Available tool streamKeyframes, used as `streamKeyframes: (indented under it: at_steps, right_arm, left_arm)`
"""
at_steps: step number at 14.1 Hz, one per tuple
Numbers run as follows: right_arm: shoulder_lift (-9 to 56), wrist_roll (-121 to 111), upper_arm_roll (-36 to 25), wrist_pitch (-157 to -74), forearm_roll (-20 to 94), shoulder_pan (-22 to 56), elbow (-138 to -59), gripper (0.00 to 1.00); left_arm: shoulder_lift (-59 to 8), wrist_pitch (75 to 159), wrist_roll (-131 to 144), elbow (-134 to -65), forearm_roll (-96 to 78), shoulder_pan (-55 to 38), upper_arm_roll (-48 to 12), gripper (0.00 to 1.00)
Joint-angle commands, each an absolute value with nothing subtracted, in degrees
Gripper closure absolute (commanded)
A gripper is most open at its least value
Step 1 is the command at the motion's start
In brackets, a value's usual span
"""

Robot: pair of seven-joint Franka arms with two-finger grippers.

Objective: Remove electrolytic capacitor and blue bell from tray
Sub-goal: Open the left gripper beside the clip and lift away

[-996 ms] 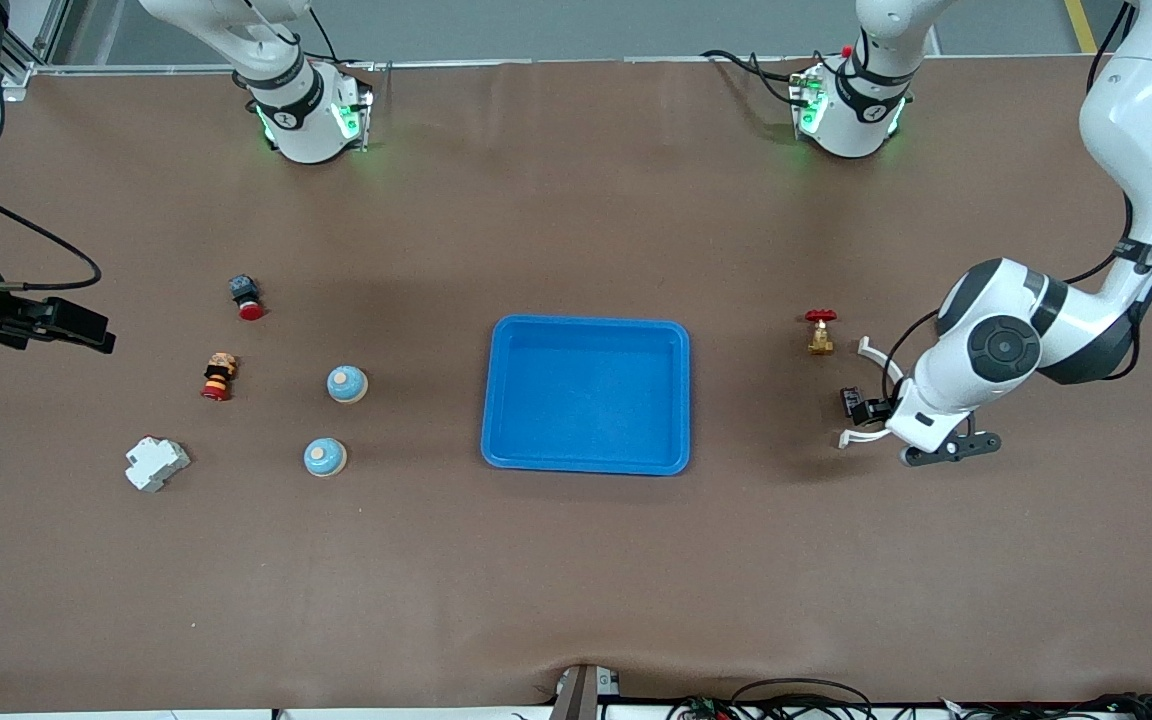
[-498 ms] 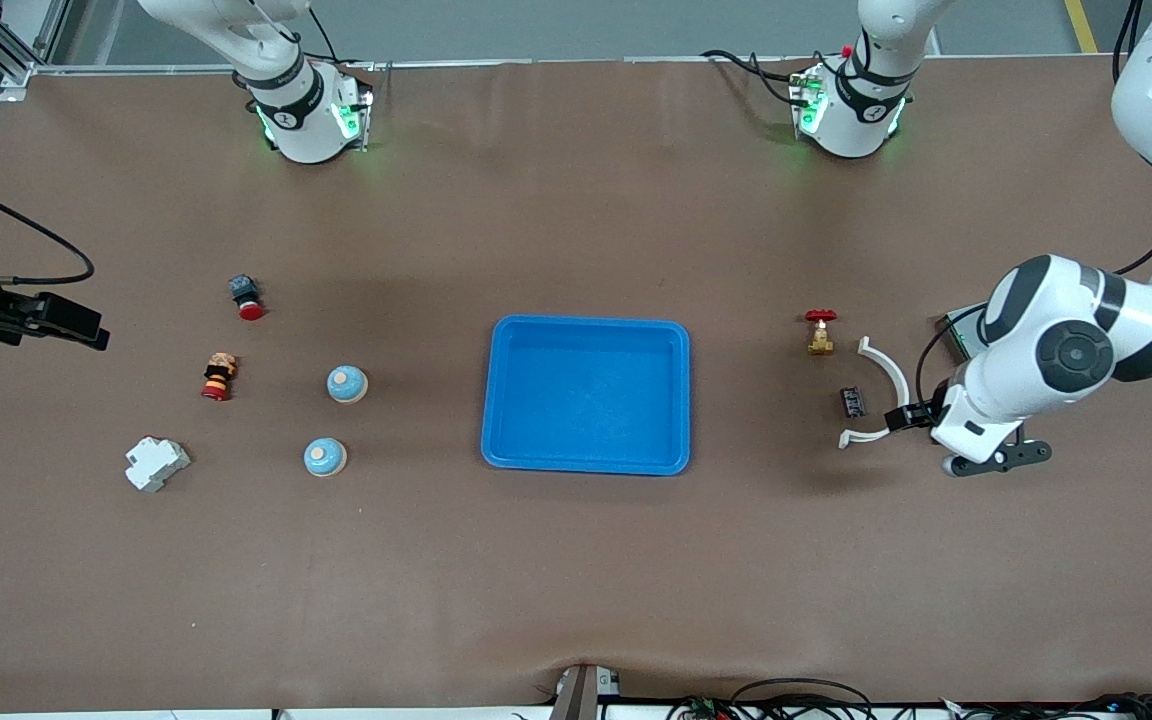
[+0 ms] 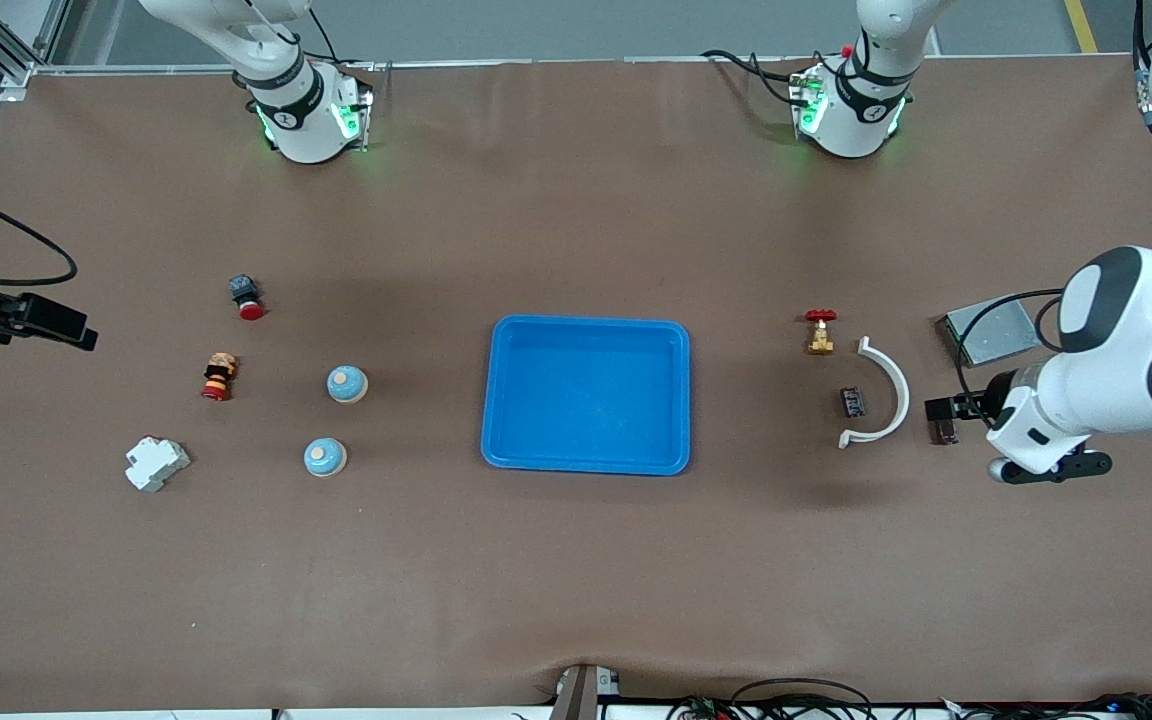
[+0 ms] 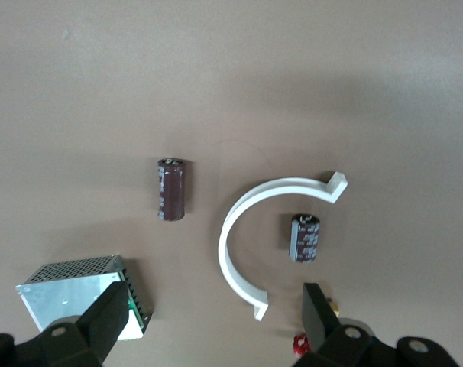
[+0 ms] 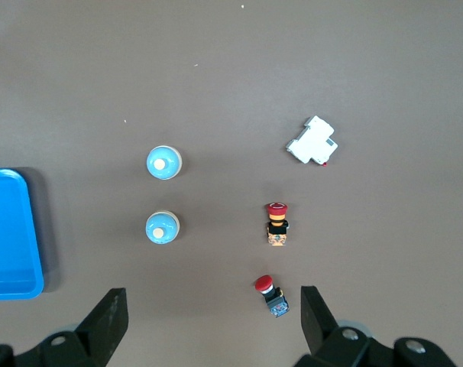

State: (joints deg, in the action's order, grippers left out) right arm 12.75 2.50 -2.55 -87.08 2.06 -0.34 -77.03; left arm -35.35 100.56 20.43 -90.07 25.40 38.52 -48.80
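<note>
Two blue bells [image 3: 347, 384] [image 3: 324, 457] stand toward the right arm's end; they also show in the right wrist view [image 5: 163, 163] [image 5: 162, 228]. One dark capacitor [image 3: 851, 402] [image 4: 305, 238] lies inside a white arc clamp [image 3: 881, 392]. A second capacitor [image 3: 941, 431] [image 4: 171, 189] lies just outside the arc. The blue tray [image 3: 586, 330] is mid-table and holds nothing. My left gripper [image 3: 951, 410] [image 4: 212, 329] is open and empty, up over the second capacitor. My right gripper [image 3: 41, 322] [image 5: 212, 325] is open and empty, up over the table's edge.
A red-handled brass valve [image 3: 820, 331] and a metal mesh box [image 3: 991, 333] lie by the arc clamp. Two small red-ended figurines and a white breaker [image 3: 156, 463] lie near the bells.
My left arm has drawn back from the first capacitor toward its own end of the table, uncovering the metal box and the second capacitor. My right gripper has drifted slightly outward.
</note>
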Motion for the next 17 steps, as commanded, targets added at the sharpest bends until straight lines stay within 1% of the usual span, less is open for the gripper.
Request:
streamKeyframes:
  at_steps: [1,3,4,5,7,9,11,13,17]
  right_arm:
    - [11.16,2.37,-1.05,-86.48,3.16,-1.85,-77.61,0.0]
    - [11.08,2.37,-1.05,-86.48,3.08,-1.76,-77.61,0.0]
    - [10.99,2.37,-1.05,-86.4,3.08,-1.67,-77.61,0.0]
    - [10.99,2.29,-1.05,-86.14,3.08,-1.58,-77.61,0.0]
    - [10.9,2.2,-1.05,-85.87,3.08,-1.41,-77.52,0.0]
    - [10.9,0.89,-1.05,-84.56,2.99,-1.41,-77.52,0.0]
    - [9.76,-1.14,-1.32,-84.11,2.73,-1.32,-77.52,0.0]
    - [9.49,-1.23,-1.23,-84.11,2.29,-1.14,-77.52,0.0]
    - [8.79,-1.32,-1.41,-84.11,2.11,-0.27,-77.52,0.0]
  left_arm:
    - [-28.77,97.13,11.12,-87.89,16.48,30.1,-36.1,0.0]
    - [-22.88,96.68,1.8,-88.24,6.9,21.4,-21.16,0.0]
    - [-21.46,95.55,-1.55,-88.24,4.07,18.83,-16.66,0.0]
    - [-20.31,94.15,-2.71,-88.16,3.35,17.16,-14.26,0.0]
    - [-18.47,93.08,-2.9,-88.07,3.16,14.52,-11.7,0.0]
    - [-16.97,92.11,-2.99,-87.98,1.95,10.39,-7.05,0.0]
    - [-16.26,91.85,-2.99,-87.89,0.36,8.27,-3.79,0.0]
    - [-16.09,91.85,-2.9,-87.63,-0.88,9.22,-3.95,0.0]
    - [-16.17,90.35,-2.55,-83.07,-0.79,8.62,-4.22,0.0]
